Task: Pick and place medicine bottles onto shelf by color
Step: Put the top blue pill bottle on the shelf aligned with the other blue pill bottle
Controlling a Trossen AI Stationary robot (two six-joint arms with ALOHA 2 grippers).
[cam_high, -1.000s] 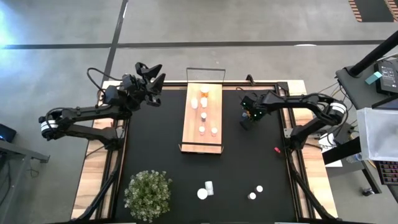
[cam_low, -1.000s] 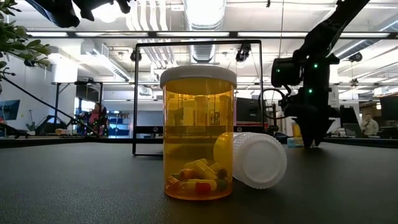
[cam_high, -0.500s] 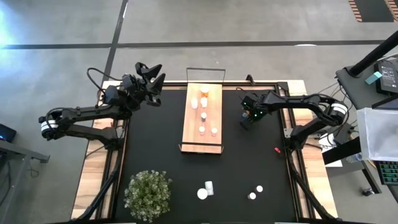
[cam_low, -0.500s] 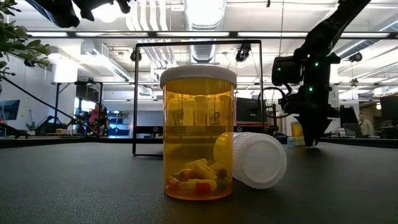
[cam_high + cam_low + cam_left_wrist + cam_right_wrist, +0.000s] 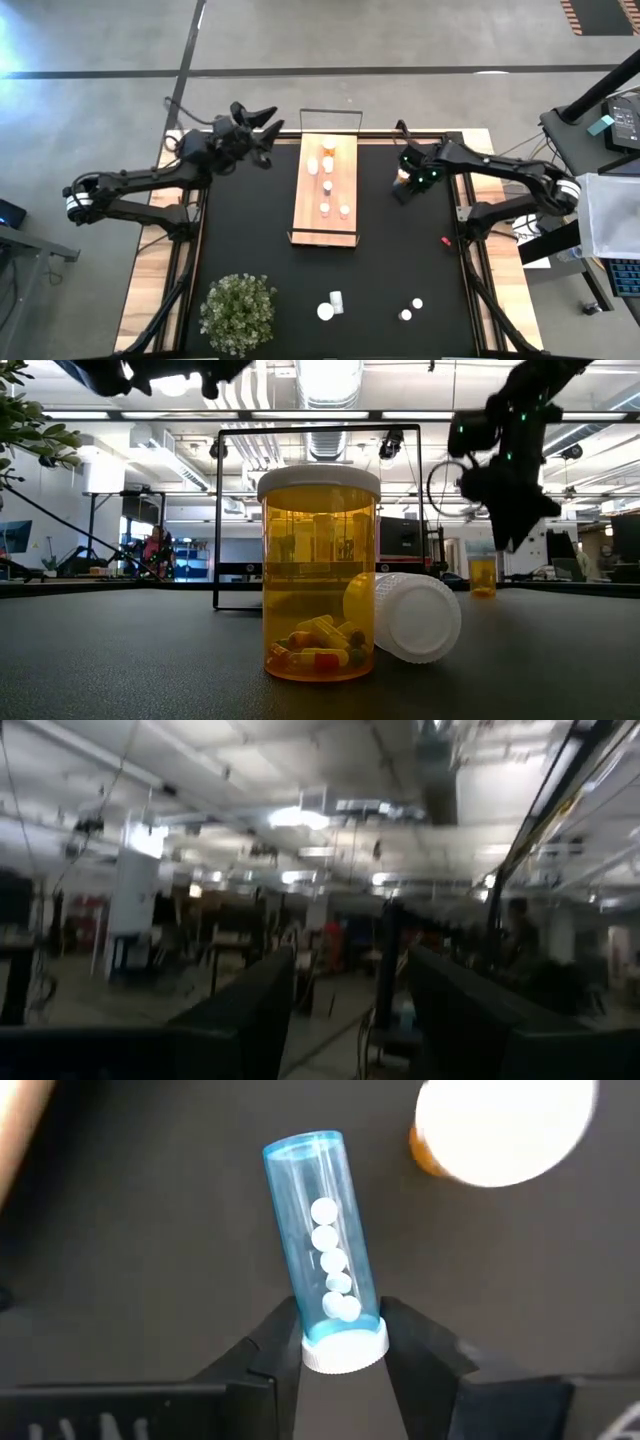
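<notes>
1. Nearest the low camera, an orange bottle (image 5: 320, 574) stands upright on the black mat (image 5: 120, 660), part-filled with capsules, and a capped bottle lying on its side (image 5: 405, 616) rests against its base; both probably wait their turn to be sorted
2. From above these read only as small pale tops near the mat's front edge, beside a potted plant (image 5: 239, 311)
3. Farther back, the shelf (image 5: 326, 188) lies along the mat's middle and carries several bottles in a loose line
4. Right of the shelf, the right gripper (image 5: 340, 1342) is closed on the capped end of a clear blue bottle (image 5: 322, 1248) holding white pills; the cap end is pinched, likely so the body hangs free for setting down
5. Only the right wrist view shows that grip; the low view hides it but reveals a small orange bottle (image 5: 482, 574) standing on the mat nearby
6. At the far left corner, the left gripper (image 5: 262, 131) is turning in the air, jaws parted and empty
</notes>
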